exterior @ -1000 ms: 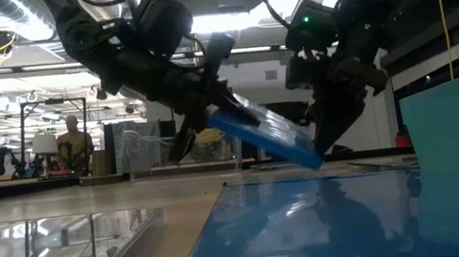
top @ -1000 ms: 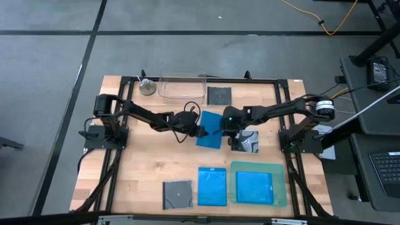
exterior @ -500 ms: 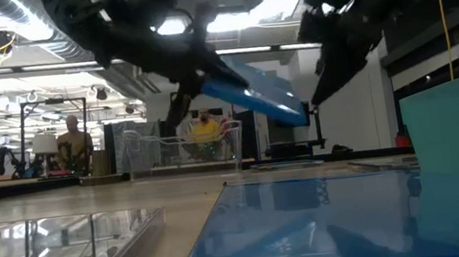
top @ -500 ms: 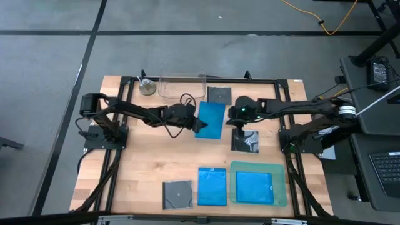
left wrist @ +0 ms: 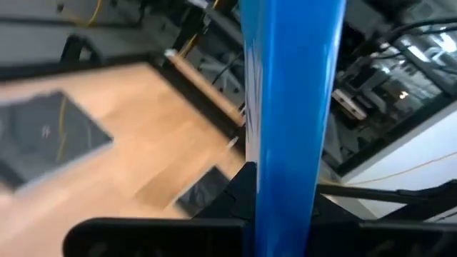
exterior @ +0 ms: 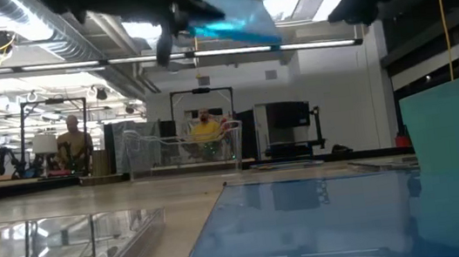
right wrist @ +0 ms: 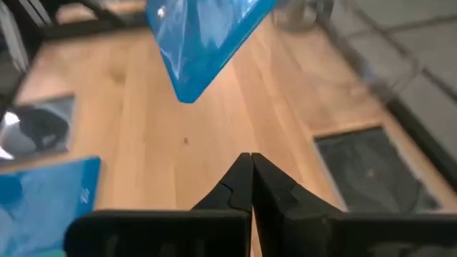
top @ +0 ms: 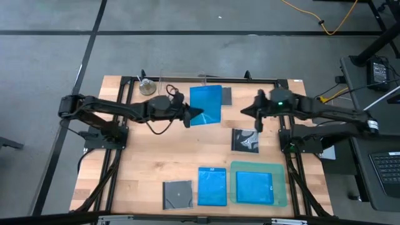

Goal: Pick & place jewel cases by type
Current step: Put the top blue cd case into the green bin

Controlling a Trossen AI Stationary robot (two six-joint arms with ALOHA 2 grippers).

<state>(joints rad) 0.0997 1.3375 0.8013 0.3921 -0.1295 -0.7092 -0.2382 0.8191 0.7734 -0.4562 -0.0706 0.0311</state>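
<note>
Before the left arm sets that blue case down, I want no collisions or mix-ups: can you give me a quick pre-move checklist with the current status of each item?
1. Left gripper shut on lifted blue case: ok.
2. Case clear of the table, held high in the low view: ok.
3. Right gripper shut, empty, apart from the case: ok.
4. Blue case in the green tray; another blue case beside it: ok.
5. Patterned case not under the carried case: ok.
6. Grip firmness at the case's edge: cannot tell.
</note>
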